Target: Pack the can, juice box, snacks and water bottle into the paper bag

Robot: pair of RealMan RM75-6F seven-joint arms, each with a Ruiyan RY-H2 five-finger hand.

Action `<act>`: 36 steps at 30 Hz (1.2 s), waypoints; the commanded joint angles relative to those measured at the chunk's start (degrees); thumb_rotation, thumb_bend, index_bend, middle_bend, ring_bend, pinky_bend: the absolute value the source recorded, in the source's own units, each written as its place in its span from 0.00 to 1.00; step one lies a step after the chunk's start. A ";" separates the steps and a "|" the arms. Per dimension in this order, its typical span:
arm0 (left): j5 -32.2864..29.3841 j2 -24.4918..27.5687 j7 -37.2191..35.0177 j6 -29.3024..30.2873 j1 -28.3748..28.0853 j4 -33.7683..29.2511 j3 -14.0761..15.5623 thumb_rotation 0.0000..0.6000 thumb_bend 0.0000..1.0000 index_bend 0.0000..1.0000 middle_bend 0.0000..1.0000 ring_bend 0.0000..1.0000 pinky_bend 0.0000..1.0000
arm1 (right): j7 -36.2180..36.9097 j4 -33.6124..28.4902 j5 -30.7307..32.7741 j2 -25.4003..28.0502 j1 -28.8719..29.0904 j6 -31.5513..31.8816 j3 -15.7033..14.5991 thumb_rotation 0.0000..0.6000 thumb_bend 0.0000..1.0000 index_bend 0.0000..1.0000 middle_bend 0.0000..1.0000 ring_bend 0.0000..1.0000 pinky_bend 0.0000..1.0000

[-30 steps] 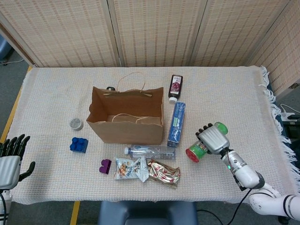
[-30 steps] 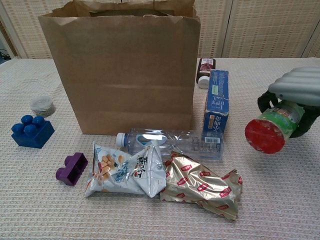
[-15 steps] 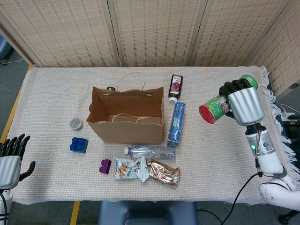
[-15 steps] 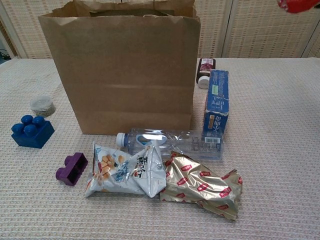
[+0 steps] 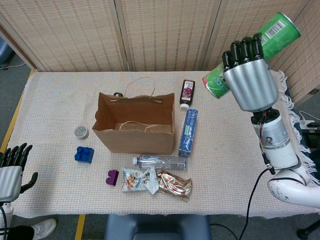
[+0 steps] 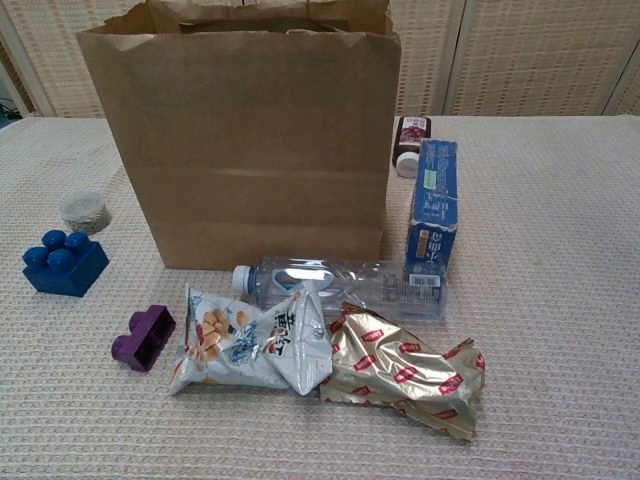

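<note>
Now my right hand [image 5: 250, 82] holds the green can [image 5: 252, 55] high above the tabletop [image 5: 230, 150], fingers [image 5: 242, 50] wrapped round its middle, well right of the bag [image 5: 135, 131]. It looks stiff, smooth and light (likely slippery), so a mid-body grip suits. My left hand [image 5: 12, 172] idles, fingers apart. Bottle [image 6: 340, 285], snacks [image 6: 250, 340] and juice box [image 6: 433, 205] lie beside the bag; nothing blocks its mouth.

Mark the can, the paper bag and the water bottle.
can [image 5: 280, 31], head view, green side wall above the right hand.
paper bag [image 6: 250, 150], chest view, front panel.
water bottle [image 6: 340, 285], chest view, clear body, lying down.
</note>
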 commanded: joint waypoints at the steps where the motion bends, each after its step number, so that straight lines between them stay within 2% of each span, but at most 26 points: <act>1: 0.17 0.16 -0.44 -0.11 -0.03 0.12 0.09 1.00 0.36 0.05 0.00 0.00 0.00 | -12.98 -4.54 3.89 0.28 7.86 -3.33 2.72 1.00 0.20 0.63 0.59 0.55 0.53; 6: 0.51 0.38 -1.04 -0.30 -0.11 0.27 0.26 1.00 0.36 0.05 0.00 0.00 0.00 | -20.99 -5.14 2.91 -3.77 13.44 -6.41 0.32 1.00 0.20 0.63 0.59 0.55 0.53; 13: 0.84 0.64 -2.16 -0.39 -0.08 0.56 0.47 1.00 0.37 0.05 0.00 0.00 0.00 | -29.66 -3.99 7.44 -11.46 19.56 -8.97 -3.21 1.00 0.20 0.63 0.59 0.55 0.53; 20: 1.18 0.91 -3.41 -0.48 -0.09 0.68 0.61 1.00 0.37 0.06 0.00 0.00 0.00 | -33.79 -0.56 9.37 -15.49 22.88 -12.33 -8.17 1.00 0.20 0.63 0.59 0.55 0.53; 28: 0.96 0.41 -3.07 0.08 0.16 0.69 0.48 1.00 0.37 0.07 0.00 0.00 0.00 | -36.82 2.51 12.69 -19.68 26.49 -13.87 -10.90 1.00 0.20 0.63 0.59 0.55 0.53; 36: 1.02 0.62 -3.67 -0.08 0.14 0.79 0.53 1.00 0.37 0.07 0.00 0.00 0.00 | -40.29 4.57 15.49 -22.83 28.52 -14.73 -15.46 1.00 0.20 0.63 0.59 0.55 0.53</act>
